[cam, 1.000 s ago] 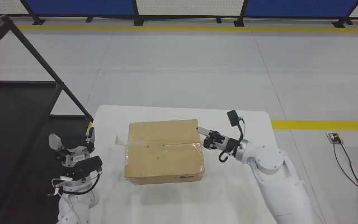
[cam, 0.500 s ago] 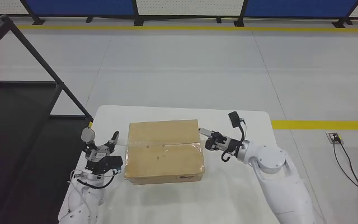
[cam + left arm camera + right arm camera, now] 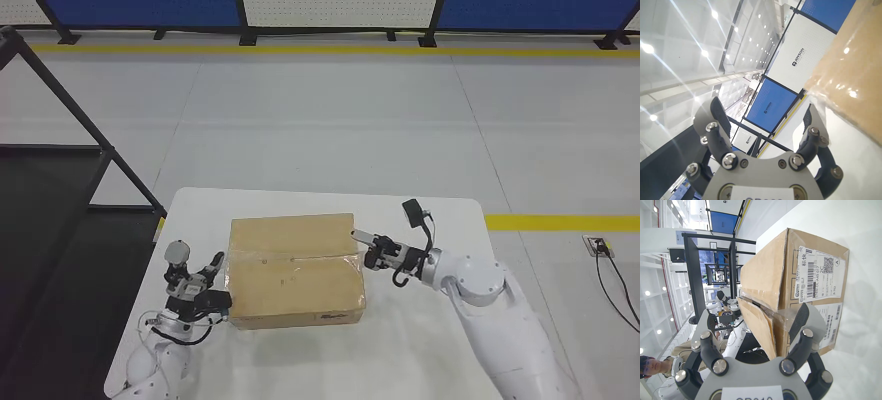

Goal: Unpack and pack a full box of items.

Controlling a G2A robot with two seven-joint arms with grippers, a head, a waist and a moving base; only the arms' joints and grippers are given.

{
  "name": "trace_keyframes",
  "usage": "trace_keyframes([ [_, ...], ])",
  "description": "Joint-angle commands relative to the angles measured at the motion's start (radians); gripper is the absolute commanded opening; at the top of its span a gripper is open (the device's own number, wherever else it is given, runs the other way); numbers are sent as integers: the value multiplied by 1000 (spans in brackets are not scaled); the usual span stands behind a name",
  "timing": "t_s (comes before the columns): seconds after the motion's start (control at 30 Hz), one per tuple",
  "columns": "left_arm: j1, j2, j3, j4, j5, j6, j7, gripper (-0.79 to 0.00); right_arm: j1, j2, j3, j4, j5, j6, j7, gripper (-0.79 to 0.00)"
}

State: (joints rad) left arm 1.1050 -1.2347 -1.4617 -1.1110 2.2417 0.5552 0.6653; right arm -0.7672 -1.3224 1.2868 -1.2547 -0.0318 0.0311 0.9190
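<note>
- A cardboard box [image 3: 293, 270] sits in the middle of the white table [image 3: 420, 340], flaps folded down on top.
- Clear tape [image 3: 300, 258] runs along the seam across the top of the box and down over both short ends.
- In the right wrist view the two top flaps do not lie quite flat at the near end. A narrow dark gap shows between them under the wrinkled tape.
- White shipping labels [image 3: 817, 275] are stuck on the short end of the box that faces the right arm.
- The right gripper [image 3: 362, 242] is at that end, level with the top edge where the tape seam comes over.
- Its fingers [image 3: 802, 317] are spread apart. One is in front of the labelled end and the other out past the flaps, with the box's top edge between them. Whether either finger touches the cardboard cannot be told.
- The left gripper [image 3: 218, 266] is just beside the opposite short end, pointing upward at about the height of the box's top.
- Its fingers [image 3: 719, 111] are also spread apart with nothing between them. The taped side of the box rises close by one of them.
</note>
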Motion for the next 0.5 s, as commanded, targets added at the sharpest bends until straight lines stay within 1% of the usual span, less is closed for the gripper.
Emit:
trace_keyframes([
  [0.0, 2, -1, 7, 1, 0, 2, 0, 0, 7, 1, -5, 13, 4, 2, 5, 0],
  [0.23, 6, -1, 21, 1, 15, -11, 9, 0, 32, 2, -31, 49, 14, 14, 38, 0],
  [0.47, 16, 2, 24, 3, 24, -15, 27, 0, 57, 2, -60, 81, 17, 20, 42, 0],
])
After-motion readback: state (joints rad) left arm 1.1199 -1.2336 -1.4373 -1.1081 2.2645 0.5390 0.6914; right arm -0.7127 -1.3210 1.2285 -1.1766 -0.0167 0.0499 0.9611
